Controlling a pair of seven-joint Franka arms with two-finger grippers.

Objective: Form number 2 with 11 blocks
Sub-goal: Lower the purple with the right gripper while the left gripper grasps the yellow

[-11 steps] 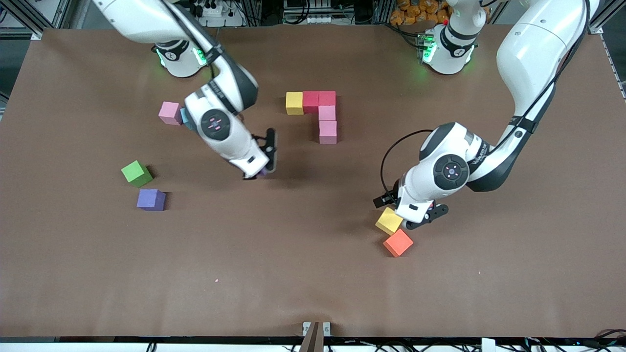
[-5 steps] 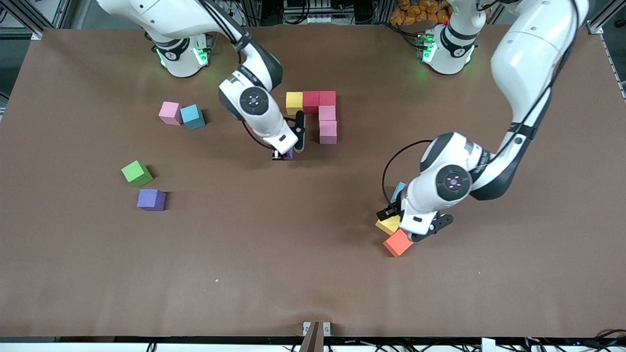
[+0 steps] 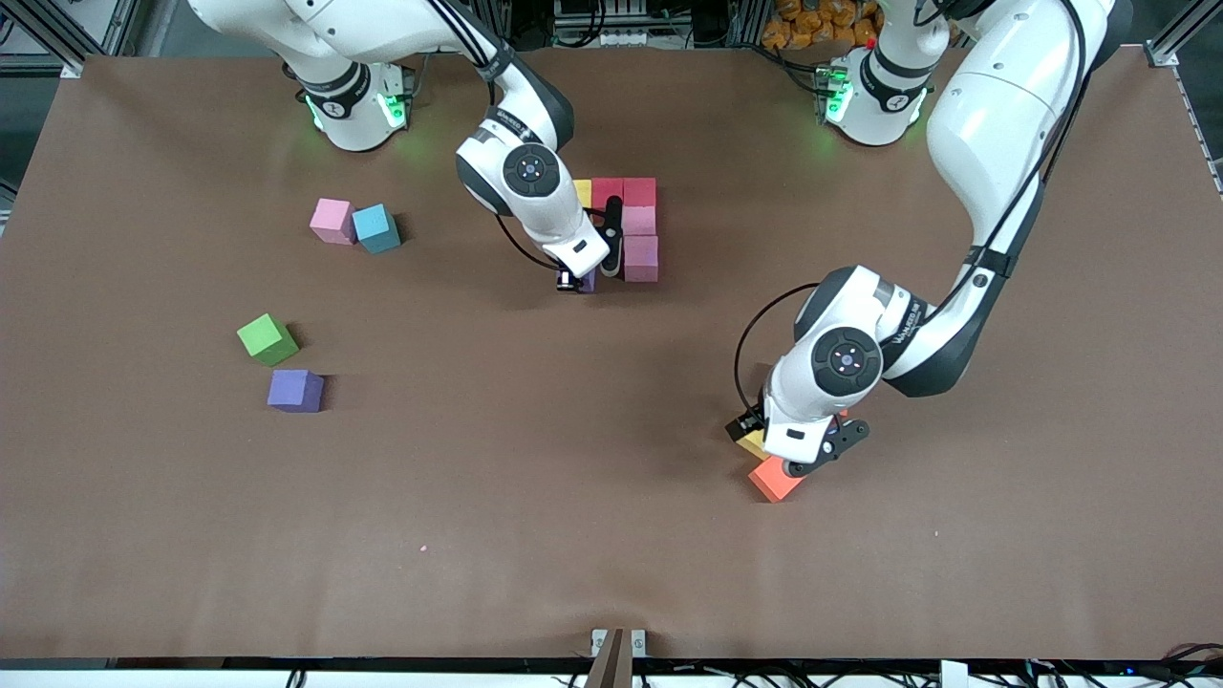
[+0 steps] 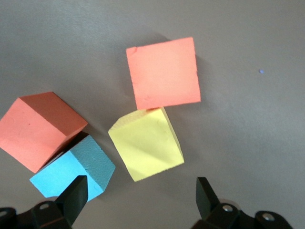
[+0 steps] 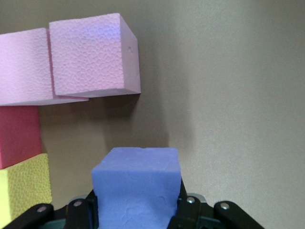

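Observation:
A partial figure lies mid-table: a yellow cube [image 3: 580,190], two red cubes [image 3: 623,191] and two pink cubes [image 3: 640,244] in an L. My right gripper [image 3: 585,280] is shut on a purple cube [image 5: 137,186] and holds it just beside the end pink cube [image 5: 93,55], toward the right arm's end. My left gripper [image 3: 793,447] is open [image 4: 139,198], hovering over a loose cluster: a yellow cube [image 4: 146,144], two orange cubes [image 4: 163,73] [image 4: 40,129] and a light blue cube [image 4: 71,171]. Only one orange cube [image 3: 776,478] and a yellow corner show in the front view.
Loose cubes lie toward the right arm's end: pink [image 3: 332,220] touching light blue [image 3: 375,227], and, nearer the front camera, green [image 3: 267,338] and purple [image 3: 294,390]. The brown table [image 3: 535,497] reaches the front edge.
My right gripper has carried the purple cube from mid-table up to the figure's pink column. My left gripper has shifted over the yellow and orange cubes, hiding the light blue one in the front view.

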